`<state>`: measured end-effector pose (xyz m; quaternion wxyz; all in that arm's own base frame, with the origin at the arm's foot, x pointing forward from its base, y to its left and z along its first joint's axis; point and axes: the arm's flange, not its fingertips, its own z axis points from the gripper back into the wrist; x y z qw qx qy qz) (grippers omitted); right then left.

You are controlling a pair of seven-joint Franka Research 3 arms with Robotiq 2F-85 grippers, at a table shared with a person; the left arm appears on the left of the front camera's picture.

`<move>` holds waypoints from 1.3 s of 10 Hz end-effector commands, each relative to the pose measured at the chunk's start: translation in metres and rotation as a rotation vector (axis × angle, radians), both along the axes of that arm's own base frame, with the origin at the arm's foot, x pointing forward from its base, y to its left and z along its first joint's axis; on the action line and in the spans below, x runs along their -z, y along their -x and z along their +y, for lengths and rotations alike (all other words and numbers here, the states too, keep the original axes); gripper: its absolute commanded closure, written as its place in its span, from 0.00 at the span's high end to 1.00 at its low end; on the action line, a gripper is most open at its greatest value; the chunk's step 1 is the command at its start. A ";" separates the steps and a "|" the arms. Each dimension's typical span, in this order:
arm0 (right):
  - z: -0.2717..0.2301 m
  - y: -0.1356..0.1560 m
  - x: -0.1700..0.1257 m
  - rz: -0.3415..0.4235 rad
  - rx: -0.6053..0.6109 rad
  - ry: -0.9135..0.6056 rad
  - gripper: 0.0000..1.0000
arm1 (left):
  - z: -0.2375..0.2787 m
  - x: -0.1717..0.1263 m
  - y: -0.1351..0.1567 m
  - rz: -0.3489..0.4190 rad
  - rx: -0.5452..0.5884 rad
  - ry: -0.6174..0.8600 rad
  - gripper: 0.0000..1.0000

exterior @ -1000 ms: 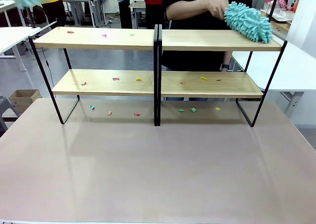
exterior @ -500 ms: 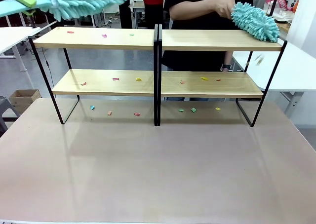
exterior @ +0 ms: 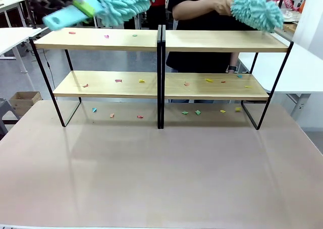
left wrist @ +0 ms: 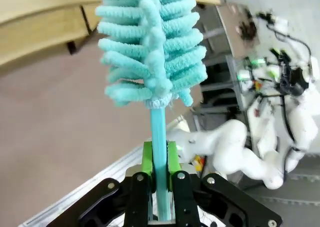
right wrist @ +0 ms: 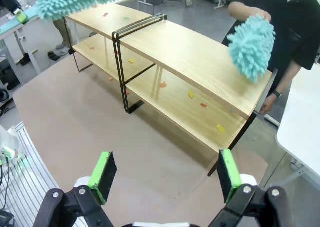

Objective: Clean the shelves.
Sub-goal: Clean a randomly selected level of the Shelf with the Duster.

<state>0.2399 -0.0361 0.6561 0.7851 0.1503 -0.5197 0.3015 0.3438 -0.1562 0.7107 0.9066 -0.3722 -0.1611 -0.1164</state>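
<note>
The shelves (exterior: 101,39) stand across the far half of the table, with small coloured paper scraps (exterior: 118,80) on the left top board, the lower boards and the tabletop underneath. My left gripper (exterior: 83,4) is shut on the handle of a teal fluffy duster (exterior: 123,2), which hangs just above the left top board. In the left wrist view the gripper (left wrist: 160,182) pinches the handle below the duster head (left wrist: 150,42). A person's hand (exterior: 222,6) holds a second teal duster (exterior: 255,11) over the right top board. My right gripper (right wrist: 166,173) is open, high above the table, facing the shelves (right wrist: 190,52).
The beige table (exterior: 161,178) has wide free room in front of the rack. White tables stand at the left (exterior: 12,37) and the right (exterior: 308,67). A cardboard box (exterior: 24,100) sits on the floor at the left.
My left gripper has swung the duster rightward and down toward the left top board. The person's duster swept the right top board, and new scraps lie on the right lower board and table.
</note>
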 end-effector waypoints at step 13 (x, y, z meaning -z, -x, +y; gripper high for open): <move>0.000 -0.001 0.000 -0.002 -0.007 -0.003 1.00 | 0.001 0.070 -0.066 0.110 -0.298 -0.239 0.13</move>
